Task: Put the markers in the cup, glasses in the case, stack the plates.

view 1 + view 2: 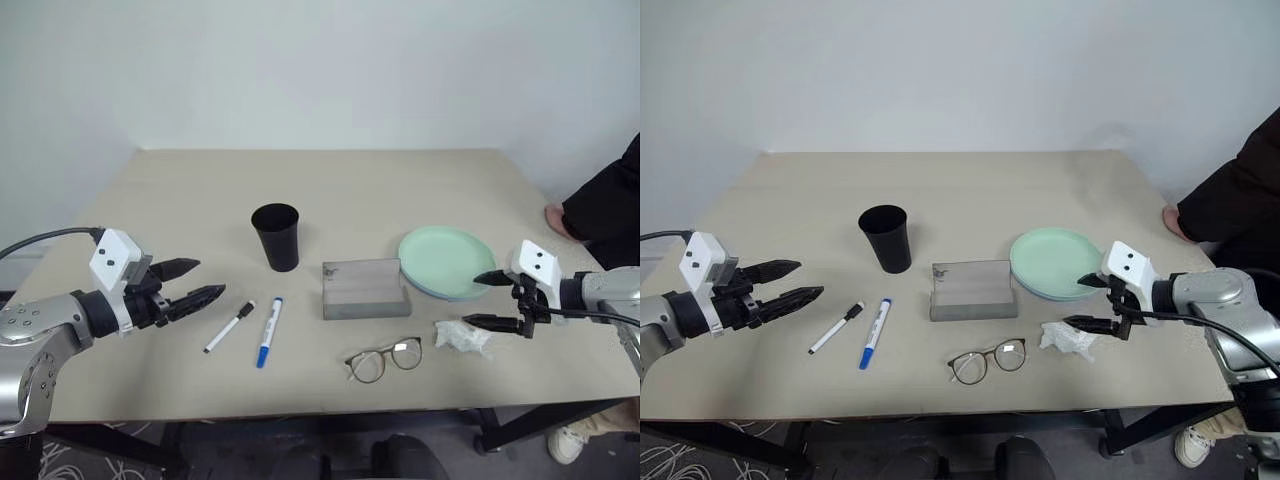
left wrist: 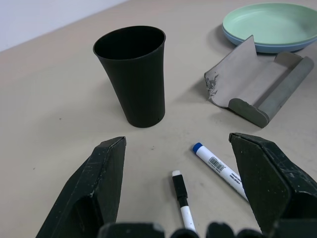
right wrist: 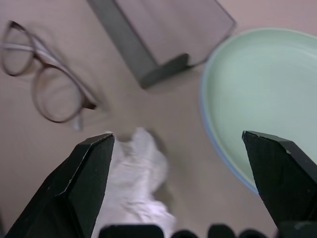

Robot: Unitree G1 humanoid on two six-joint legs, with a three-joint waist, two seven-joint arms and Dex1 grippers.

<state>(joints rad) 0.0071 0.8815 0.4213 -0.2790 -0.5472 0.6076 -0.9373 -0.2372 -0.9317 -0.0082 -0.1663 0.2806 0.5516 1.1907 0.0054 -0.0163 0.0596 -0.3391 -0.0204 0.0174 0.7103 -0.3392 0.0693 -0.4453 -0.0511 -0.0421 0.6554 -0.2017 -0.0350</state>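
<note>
The black cup (image 1: 276,235) stands upright left of centre. In front of it lie the black-capped marker (image 1: 229,327) and the blue-capped marker (image 1: 269,331), side by side. My left gripper (image 1: 210,278) hovers open just left of them, holding nothing. The grey case (image 1: 364,289) sits open at the middle, with the glasses (image 1: 385,359) folded on the table in front of it. The mint green plate (image 1: 446,260) rests on the light blue plate, whose rim (image 2: 262,48) shows beneath. My right gripper (image 1: 471,300) is open and empty, between the plates and a tissue.
A crumpled white tissue (image 1: 462,337) lies right of the glasses, under my right gripper. A person's hand (image 1: 556,218) and dark sleeve (image 1: 605,205) rest at the table's right edge. The table's front edge runs close to the glasses.
</note>
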